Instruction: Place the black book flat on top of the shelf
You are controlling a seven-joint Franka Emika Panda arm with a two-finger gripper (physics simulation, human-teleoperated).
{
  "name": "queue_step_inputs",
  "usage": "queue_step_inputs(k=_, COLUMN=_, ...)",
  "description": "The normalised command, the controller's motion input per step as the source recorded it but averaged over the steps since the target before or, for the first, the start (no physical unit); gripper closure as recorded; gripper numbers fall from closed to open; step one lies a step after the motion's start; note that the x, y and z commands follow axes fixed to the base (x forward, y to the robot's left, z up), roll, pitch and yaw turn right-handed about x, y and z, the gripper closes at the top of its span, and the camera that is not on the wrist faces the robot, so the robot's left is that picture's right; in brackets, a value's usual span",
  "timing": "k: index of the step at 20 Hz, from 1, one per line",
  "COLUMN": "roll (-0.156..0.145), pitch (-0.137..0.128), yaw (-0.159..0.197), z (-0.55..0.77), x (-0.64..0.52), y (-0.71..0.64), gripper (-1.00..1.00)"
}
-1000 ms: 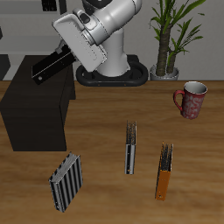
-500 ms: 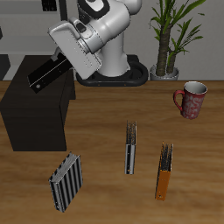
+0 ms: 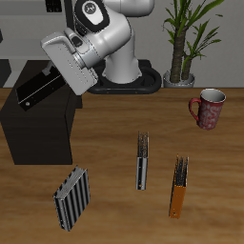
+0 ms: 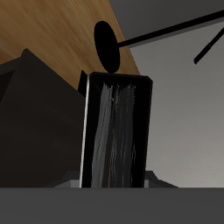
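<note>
The black book (image 3: 38, 88) is held tilted in the air just above the flat top of the shelf (image 3: 38, 129), a low matte black cabinet at the table's side. My gripper (image 3: 59, 69) is shut on the book's upper end, with the book slanting down away from it. In the wrist view the black book (image 4: 116, 131) fills the middle, its grey page edges showing down the middle between the black covers, with the dark shelf (image 4: 35, 114) below and beside it.
A black-and-white striped book (image 3: 71, 197) leans near the table's front edge. A second striped book (image 3: 142, 161) and an orange-brown book (image 3: 179, 187) stand upright mid-table. A red mug (image 3: 209, 107) and a potted plant (image 3: 187, 38) stand farther back.
My arm has swung sideways with the black book, carrying it from above the shelf's inner edge to over the middle of the shelf's top, slightly lower.
</note>
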Motion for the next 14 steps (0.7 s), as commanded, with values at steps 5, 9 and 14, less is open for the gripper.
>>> queue_step_inputs(k=5, roll=-0.041, pitch=0.032, yaw=0.0, z=-0.17, x=0.11, y=-0.2, gripper=1.0)
queue_step_inputs(k=9, roll=-0.002, pitch=0.08, yaw=-0.012, z=-0.22, x=0.09, y=-0.14, gripper=1.0)
queue_step_inputs(k=14, roll=0.363, pitch=0.536, yaw=-0.228, z=-0.54, x=0.35, y=-0.08, gripper=-1.0)
